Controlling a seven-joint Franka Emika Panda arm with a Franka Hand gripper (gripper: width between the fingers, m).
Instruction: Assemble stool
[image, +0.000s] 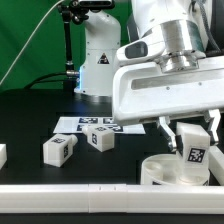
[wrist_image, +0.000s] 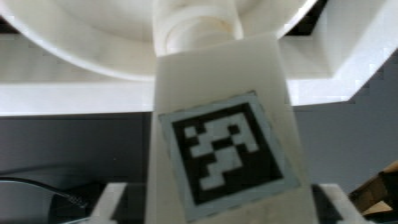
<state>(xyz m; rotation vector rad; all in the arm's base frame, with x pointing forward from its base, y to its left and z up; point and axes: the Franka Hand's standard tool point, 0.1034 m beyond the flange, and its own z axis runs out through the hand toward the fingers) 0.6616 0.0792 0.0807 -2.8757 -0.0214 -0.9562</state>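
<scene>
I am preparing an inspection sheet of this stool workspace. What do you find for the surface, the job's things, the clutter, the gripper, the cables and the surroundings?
Surface: black table; white bar along its front edge; marker board lying flat.
Job's things: round seat at the exterior view's right; held leg upright over it; loose leg and second loose leg near the marker board.
Clutter: white piece, cut off at the exterior view's left edge, unidentified.
Gripper: jaws shut on the held leg.
Cables: one pale cable before the backdrop.
Surroundings: green backdrop, robot base, black stand.
</scene>
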